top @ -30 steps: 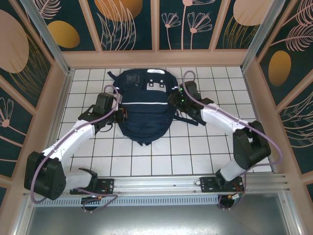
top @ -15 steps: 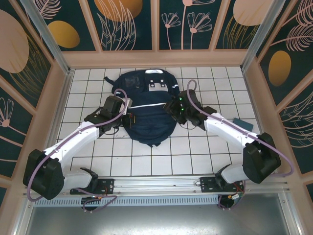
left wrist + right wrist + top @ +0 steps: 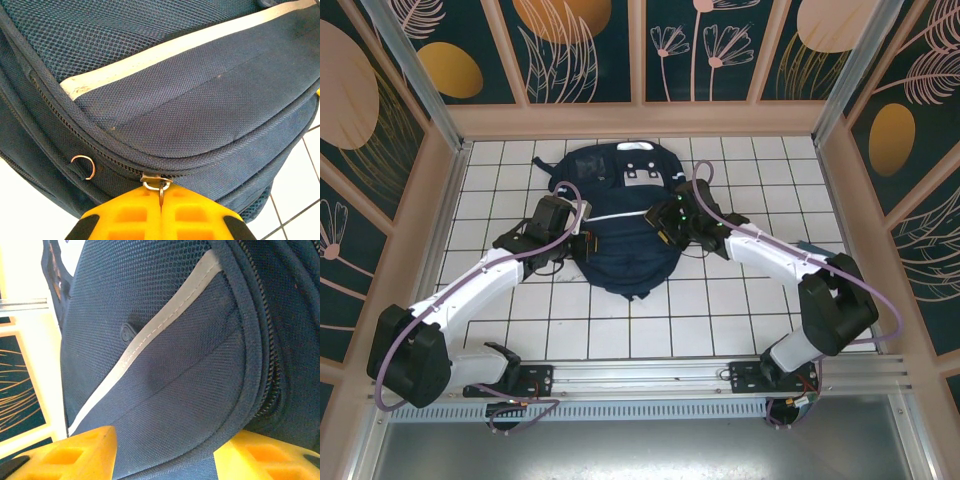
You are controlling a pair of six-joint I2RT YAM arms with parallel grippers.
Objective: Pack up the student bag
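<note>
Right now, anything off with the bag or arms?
Nothing stands out: student bag lies flat on the tiles, no tear showing; left pincer shut on a zip pull, right pincer open astride the bag's side.

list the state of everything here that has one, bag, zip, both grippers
student bag: lying flat on the tiled table, front side up
zipper pull: pinched by the left gripper, at the bag's side seam
second zip ring: hanging free, untouched
left gripper: shut on the zipper pull
right gripper: open, fingers astride the bag's edge; can't tell if they press it
</note>
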